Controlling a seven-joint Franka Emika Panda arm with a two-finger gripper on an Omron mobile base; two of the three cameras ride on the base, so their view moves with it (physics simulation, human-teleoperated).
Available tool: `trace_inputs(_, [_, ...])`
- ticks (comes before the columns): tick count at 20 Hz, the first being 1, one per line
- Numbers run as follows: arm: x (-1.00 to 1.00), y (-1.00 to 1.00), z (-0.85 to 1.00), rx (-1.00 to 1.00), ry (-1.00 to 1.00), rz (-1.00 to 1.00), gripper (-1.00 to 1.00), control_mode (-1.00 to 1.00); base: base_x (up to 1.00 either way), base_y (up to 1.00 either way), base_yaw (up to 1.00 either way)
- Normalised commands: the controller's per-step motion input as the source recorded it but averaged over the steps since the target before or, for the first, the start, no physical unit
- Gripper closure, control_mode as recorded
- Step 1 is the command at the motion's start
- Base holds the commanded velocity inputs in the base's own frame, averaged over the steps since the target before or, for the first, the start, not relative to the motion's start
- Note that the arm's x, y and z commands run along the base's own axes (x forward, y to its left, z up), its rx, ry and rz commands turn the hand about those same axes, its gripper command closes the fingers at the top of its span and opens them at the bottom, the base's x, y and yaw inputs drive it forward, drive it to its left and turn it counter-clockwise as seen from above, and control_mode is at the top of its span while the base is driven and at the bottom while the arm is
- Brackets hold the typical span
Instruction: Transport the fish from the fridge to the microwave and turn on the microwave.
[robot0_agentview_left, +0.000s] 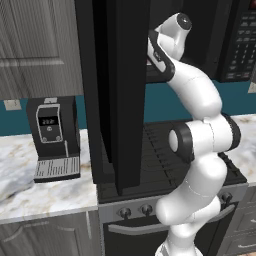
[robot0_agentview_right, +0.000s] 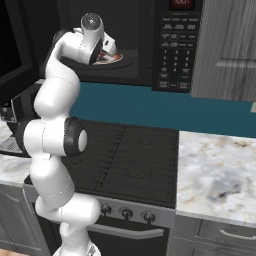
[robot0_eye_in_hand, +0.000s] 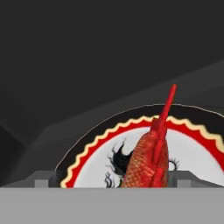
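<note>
The red-orange fish (robot0_eye_in_hand: 146, 162) lies on a round plate (robot0_eye_in_hand: 94, 144) with a red and cream rim, inside the black microwave (robot0_agentview_right: 145, 30). My gripper (robot0_eye_in_hand: 113, 180) hangs just above it, open, with one dark fingertip (robot0_eye_in_hand: 43, 179) well clear on one side and the other close beside the fish. In the right base view the gripper (robot0_agentview_right: 108, 49) reaches into the microwave cavity over the plate (robot0_agentview_right: 117, 61). The microwave door (robot0_agentview_left: 122, 100) stands swung wide open. Its keypad (robot0_agentview_right: 175, 50) is on the right. The fridge is out of view.
A black stove (robot0_agentview_right: 135, 155) sits directly under the microwave, with knobs along its front. A black coffee machine (robot0_agentview_left: 52, 135) stands on the marble counter (robot0_agentview_left: 30, 190) to the left. More marble counter (robot0_agentview_right: 220, 170) lies to the right.
</note>
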Motion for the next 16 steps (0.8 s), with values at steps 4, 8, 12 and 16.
trace_inputs(4, [-0.16,-0.32,0.03,0.0,-0.03,0.0,-1.0,-1.0,0.0,0.0,0.0])
trace_inputs(8, [-0.4,-0.14,0.0,0.0,-0.02,0.0,-1.0,-1.0,0.0,0.0,0.0])
trace_inputs(12, [-0.52,-0.02,0.1,0.0,0.0,0.0,-1.0,-1.0,0.0,0.0,0.0])
trace_inputs(16, [-0.58,0.0,0.08,0.0,0.0,0.0,-1.0,-1.0,0.0,0.0,0.0])
